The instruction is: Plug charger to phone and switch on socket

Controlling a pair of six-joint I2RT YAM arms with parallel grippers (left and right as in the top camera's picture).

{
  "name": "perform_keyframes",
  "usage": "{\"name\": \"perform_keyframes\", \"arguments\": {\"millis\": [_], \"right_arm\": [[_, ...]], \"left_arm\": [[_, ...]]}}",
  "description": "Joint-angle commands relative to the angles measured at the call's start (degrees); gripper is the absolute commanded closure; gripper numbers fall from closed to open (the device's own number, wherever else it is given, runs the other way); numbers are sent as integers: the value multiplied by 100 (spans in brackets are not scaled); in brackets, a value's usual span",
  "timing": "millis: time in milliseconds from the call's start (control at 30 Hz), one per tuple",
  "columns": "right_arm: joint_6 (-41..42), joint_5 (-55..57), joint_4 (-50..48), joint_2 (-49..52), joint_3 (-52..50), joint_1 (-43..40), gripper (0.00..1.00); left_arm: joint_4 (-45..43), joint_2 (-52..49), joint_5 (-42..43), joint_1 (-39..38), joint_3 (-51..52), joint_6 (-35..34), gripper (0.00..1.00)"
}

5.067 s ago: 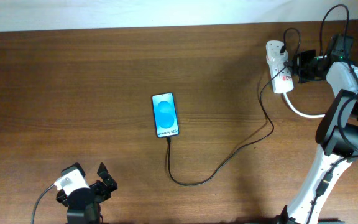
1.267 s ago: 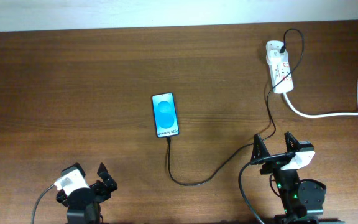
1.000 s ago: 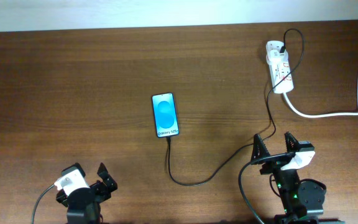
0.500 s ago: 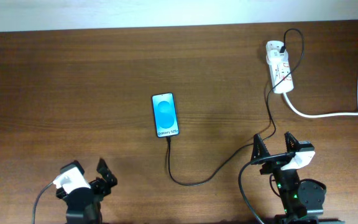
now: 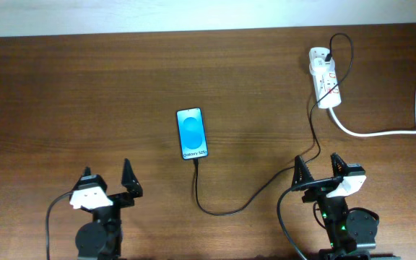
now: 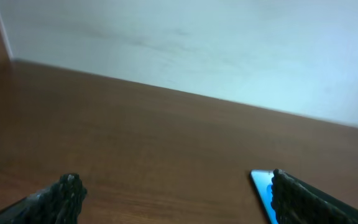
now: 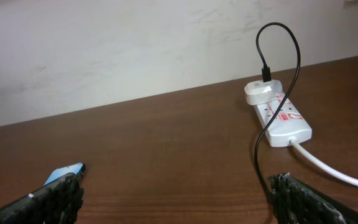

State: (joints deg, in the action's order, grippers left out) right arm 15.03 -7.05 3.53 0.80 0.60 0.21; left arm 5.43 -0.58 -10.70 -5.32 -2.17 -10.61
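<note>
The phone lies flat mid-table, its blue screen lit and facing up. The charger, a thin black cable, runs from the adapter on the socket in a long loop, and its end meets the phone's near short edge. My left gripper is open near the front edge, left of the phone. My right gripper is open near the front right, with the cable passing close by. In the wrist views, both the left gripper and right gripper hold nothing. The phone peeks beside the right finger.
A thick white cord leaves the socket and runs off the right edge. The right wrist view shows the socket, the black cable and the phone's corner. A pale wall lies behind the table's far edge.
The right arm left the socket and came back to the front right. In the last half second my left gripper swung round and moved forward, now facing the far side.
</note>
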Motion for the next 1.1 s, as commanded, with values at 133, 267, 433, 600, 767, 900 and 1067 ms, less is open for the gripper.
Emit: {"name": "perform_keyframes", "arguments": {"millis": [133,267,433,600,767,900,1067], "right_arm": [[28,44,37,-59,-28,48,2],[28,44,35,-59,-28,48,1],[28,44,37,-59,-28,48,2],[28,44,35,-59,-28,48,2],[28,44,35,-59,-28,48,2],[28,44,37,-59,-28,48,2],[-177,826,105,-59,-28,52,2]], "left_arm": [[-72,31,693,37,162,1547,1],[-70,31,734,74,162,1545,1],[-72,31,798,90,162,1543,1],[-74,28,798,315,162,1543,1],[-74,28,796,315,162,1545,1],[-74,28,798,315,162,1543,1],[-74,28,798,315,162,1543,1]]}}
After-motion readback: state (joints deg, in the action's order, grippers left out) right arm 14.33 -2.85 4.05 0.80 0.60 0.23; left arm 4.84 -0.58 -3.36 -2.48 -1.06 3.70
